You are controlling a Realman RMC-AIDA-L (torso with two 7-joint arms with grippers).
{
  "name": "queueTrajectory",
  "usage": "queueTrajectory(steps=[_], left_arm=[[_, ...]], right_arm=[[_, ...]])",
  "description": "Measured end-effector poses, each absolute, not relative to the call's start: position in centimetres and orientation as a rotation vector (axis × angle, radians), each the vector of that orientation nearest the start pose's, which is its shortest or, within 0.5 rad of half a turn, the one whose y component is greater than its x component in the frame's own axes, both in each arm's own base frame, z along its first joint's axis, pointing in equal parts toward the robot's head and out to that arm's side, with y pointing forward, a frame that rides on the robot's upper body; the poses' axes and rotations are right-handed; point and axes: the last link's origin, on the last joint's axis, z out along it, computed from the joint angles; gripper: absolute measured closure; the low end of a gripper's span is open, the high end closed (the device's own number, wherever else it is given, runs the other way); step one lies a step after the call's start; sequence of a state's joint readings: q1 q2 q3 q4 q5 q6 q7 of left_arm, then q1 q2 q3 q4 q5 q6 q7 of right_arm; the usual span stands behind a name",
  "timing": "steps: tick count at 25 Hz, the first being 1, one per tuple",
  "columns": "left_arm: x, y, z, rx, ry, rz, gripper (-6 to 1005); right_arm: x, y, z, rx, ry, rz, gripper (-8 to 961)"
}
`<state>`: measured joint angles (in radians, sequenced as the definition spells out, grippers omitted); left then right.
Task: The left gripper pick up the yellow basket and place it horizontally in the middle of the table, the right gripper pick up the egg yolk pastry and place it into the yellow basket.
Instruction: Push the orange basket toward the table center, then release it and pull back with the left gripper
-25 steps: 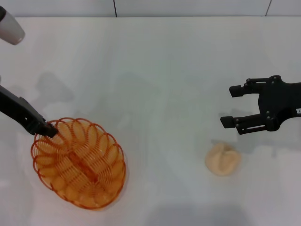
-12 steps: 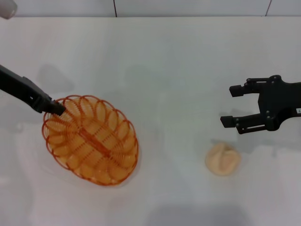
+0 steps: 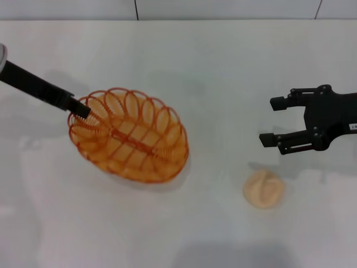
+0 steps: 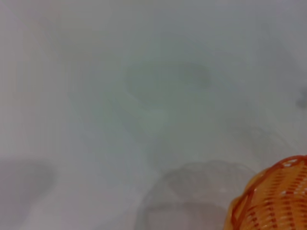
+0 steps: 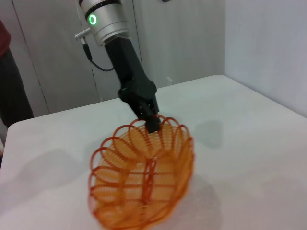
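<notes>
**Amber basket held at its rim, not yet set down mid-table**

Amber wire loops, pinched at the scalloped rim: yellow basket [image 3: 129, 135] gripped by the left gripper [image 3: 82, 109], fingers clamped on the rim at the end away from the pastry. Tilted in the right wrist view, held end higher, apparently lifted off or only grazing the table [image 3: 184, 50]; contact unclear. Left of the table's middle, long axis slanted.

Step in hand, judged: first half of the task, carrying the basket toward the middle. Next move calls for travel further toward the pastry's side, a turn to bring the long axis level across the table, a lowering flat, then release.

Right of the basket, well apart from it: egg yolk pastry [image 3: 264, 189], resting on the table, untouched. Right gripper [image 3: 270, 121] above and just beyond the pastry toward the table's back edge, fingers spread wide, holding nothing, not touching the pastry. Pick of the pastry not yet begun; best left until the basket sits flat.

Count: one basket, one pastry, two grippers, one table.
</notes>
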<state>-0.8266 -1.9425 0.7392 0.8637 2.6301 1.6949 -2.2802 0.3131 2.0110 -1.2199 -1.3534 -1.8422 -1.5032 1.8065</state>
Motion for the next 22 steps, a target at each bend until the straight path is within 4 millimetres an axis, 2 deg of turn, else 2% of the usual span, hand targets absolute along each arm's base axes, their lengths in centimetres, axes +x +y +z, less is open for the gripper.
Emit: queueTrajectory(steps=[8, 13, 22], left_arm=[[-22.9, 39.7, 6.7, -2.422, -1.543, 0.205, 924], [-23.1, 39.8, 6.3, -2.343, -1.611, 0.235, 924], [-22.0, 40.3, 4.6, -2.317, -1.644, 0.213, 919]], right_arm=[[19.4, 31.8, 4.1, -2.838, 0.367, 0.395, 137], [19.3, 31.9, 4.1, -2.841, 0.368, 0.407, 139], [19.2, 31.8, 4.0, -2.846, 0.37, 0.415, 142]])
